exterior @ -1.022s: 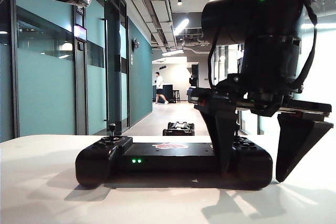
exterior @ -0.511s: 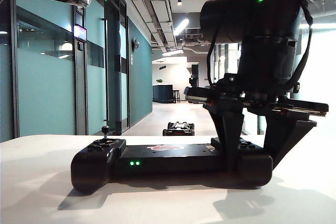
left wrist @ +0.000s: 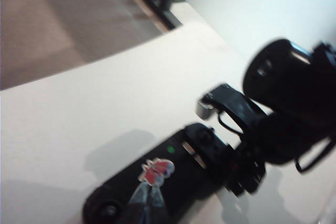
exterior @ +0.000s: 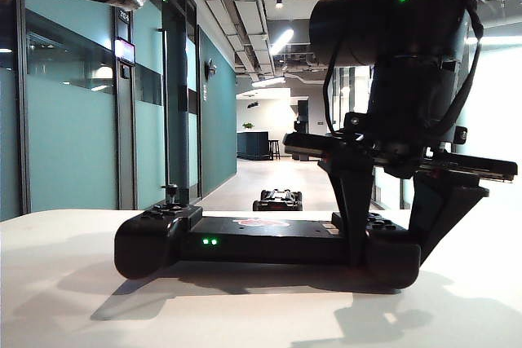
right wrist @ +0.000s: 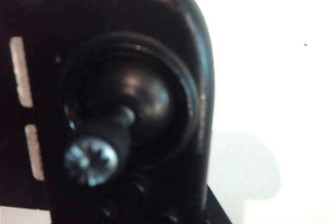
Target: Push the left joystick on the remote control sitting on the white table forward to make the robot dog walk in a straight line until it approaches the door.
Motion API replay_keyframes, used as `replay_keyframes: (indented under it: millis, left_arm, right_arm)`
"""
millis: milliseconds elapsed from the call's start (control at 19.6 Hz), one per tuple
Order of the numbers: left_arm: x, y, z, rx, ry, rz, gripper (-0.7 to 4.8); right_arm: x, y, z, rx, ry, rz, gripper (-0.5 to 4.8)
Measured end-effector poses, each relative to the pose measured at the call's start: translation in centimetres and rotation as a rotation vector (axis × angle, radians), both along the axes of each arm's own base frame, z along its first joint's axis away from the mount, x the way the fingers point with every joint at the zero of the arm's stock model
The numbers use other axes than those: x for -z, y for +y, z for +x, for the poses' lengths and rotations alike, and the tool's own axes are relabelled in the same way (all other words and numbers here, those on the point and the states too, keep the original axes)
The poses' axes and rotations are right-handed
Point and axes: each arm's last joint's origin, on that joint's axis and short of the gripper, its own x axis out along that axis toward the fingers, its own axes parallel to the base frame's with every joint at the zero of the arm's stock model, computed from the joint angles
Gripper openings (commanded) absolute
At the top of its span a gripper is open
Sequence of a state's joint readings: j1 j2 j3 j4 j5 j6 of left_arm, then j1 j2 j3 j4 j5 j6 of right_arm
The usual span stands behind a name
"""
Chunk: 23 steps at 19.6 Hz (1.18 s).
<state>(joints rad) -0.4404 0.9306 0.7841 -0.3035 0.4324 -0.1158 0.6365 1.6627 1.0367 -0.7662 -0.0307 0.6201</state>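
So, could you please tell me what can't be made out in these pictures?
- Left gripper: only its fingertips at the exterior view's top left and a blurred translucent shape at the left wrist view's lower edge.
- Right gripper: its fingers flank the remote control's right end, but contact is hidden behind them.
- Right stick: right wrist view too close and blurred to judge its tilt.
- Robot dog: too small and distant for detail.
- Left joystick: its tilt is unclear.

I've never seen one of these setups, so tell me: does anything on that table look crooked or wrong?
Slightly: the remote control sits tilted on the white table, its right end clamped by the right gripper. The left joystick stands untouched; the left gripper is only partly visible.
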Motion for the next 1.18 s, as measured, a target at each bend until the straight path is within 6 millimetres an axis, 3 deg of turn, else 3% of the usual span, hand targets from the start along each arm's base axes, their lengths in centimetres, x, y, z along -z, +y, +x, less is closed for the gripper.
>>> replay_keyframes:
  millis: [102,358,766,1175]
  left_arm:
    - [0.6,-0.4,0.5,0.052,0.011,0.022,-0.06]
    - [4.3,-1.6,2.8,0.191,0.083,0.175,-0.05]
    - [8.9,-2.7,5.1,0.280,0.185,0.295,-0.06]
    - [10.8,-3.4,6.4,0.304,0.203,0.286,-0.06]
  right_arm:
    - [0.0,0.0,0.0,0.001,0.000,0.000,1.75]
    - [0.0,0.0,0.0,0.009,0.002,0.000,1.75]
    - [0.0,-0.2,-0.1,0.026,0.004,-0.023,1.75]
    - [0.0,-0.2,-0.1,0.026,0.007,-0.026,1.75]
